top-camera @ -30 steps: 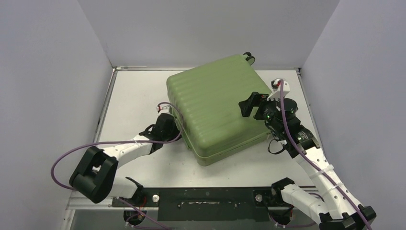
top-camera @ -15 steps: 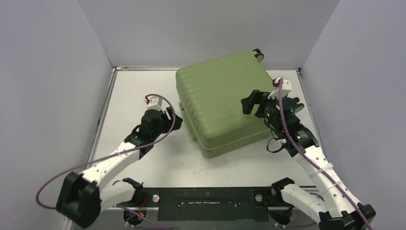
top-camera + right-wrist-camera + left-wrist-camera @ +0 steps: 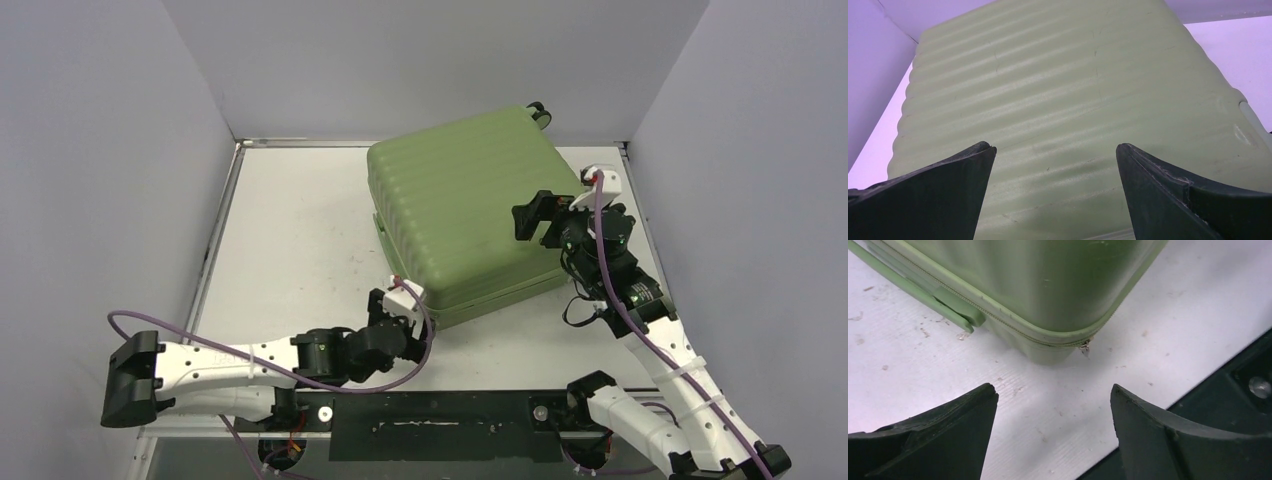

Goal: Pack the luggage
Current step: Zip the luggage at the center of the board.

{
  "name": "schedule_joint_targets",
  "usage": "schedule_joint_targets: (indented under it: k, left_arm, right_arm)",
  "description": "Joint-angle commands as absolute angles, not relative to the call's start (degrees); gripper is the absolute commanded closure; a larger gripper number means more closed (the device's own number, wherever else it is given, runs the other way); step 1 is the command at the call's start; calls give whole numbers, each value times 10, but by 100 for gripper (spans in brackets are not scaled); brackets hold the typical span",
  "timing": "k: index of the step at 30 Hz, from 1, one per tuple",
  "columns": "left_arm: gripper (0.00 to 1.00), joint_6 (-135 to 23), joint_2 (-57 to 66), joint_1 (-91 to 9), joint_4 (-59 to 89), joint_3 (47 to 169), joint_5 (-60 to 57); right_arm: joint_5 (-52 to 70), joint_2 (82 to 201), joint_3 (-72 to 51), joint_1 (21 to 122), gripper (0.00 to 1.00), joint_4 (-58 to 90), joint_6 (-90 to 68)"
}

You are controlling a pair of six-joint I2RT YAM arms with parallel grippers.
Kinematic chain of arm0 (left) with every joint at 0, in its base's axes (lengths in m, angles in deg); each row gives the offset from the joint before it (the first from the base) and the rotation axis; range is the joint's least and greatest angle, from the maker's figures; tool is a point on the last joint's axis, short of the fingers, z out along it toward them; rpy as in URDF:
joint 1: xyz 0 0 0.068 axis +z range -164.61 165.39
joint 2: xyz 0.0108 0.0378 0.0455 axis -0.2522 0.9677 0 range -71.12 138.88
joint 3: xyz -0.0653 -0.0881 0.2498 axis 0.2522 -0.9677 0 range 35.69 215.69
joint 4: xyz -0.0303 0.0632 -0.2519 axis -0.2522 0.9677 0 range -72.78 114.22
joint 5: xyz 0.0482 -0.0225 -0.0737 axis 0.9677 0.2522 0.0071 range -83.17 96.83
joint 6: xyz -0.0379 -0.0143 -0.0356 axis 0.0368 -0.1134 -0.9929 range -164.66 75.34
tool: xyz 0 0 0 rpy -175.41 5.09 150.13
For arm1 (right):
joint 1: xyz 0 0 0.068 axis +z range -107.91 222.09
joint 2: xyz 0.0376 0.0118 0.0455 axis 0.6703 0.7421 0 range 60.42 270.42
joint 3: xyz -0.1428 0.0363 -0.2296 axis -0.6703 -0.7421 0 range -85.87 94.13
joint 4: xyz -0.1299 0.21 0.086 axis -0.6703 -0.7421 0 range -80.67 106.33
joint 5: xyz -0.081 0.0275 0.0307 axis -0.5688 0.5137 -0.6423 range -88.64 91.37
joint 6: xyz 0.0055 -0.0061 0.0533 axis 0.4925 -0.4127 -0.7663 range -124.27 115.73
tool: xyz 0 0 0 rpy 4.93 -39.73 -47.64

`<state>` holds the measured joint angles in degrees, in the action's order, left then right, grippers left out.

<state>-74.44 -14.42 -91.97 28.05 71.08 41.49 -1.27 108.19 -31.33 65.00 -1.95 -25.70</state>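
Item: the luggage [image 3: 462,210], a light-green hard-shell suitcase, is lying closed and flat on the white table [image 3: 290,230]. It is sitting toward the back right of the table, turned at an angle to the edges, with its ribbed shell facing up. One small black wheel [image 3: 538,108] is showing at its far corner, close to the back wall. In the left wrist view its zipper seam is running around the near corner, where a small metal zipper pull [image 3: 1084,349] is hanging down toward the table; a green tab [image 3: 955,310] is sticking out along the lower edge further along the same side. Left gripper [image 3: 1053,392]: it is sitting low over the table just in front of that near corner, pointing at the zipper pull, with its jaws spread wide and grasping nothing. Right gripper [image 3: 1055,150]: it is hanging over the ribbed top near the suitcase's right edge, with its jaws released wide and nothing between them; whether its fingertips are touching the shell cannot be told. Purple cables [image 3: 200,330] are trailing along both arms. A black mounting bar [image 3: 430,410] is running along the near edge of the table between the arm bases.
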Motion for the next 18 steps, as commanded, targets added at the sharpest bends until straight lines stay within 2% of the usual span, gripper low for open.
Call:
schedule_joint_targets:
  k: [1,11,18]
  left_arm:
    - [21,-766,-102,-940,234,731,547]
    - [38,-823,36,-945,166,787,594]
    - [40,-870,43,-957,192,792,583]
  right_arm:
    - [-24,1064,-324,648,4,-18,-262]
    - [-19,1042,-323,648,4,-40,-273]
    - [-16,1037,-320,648,4,-49,-274]
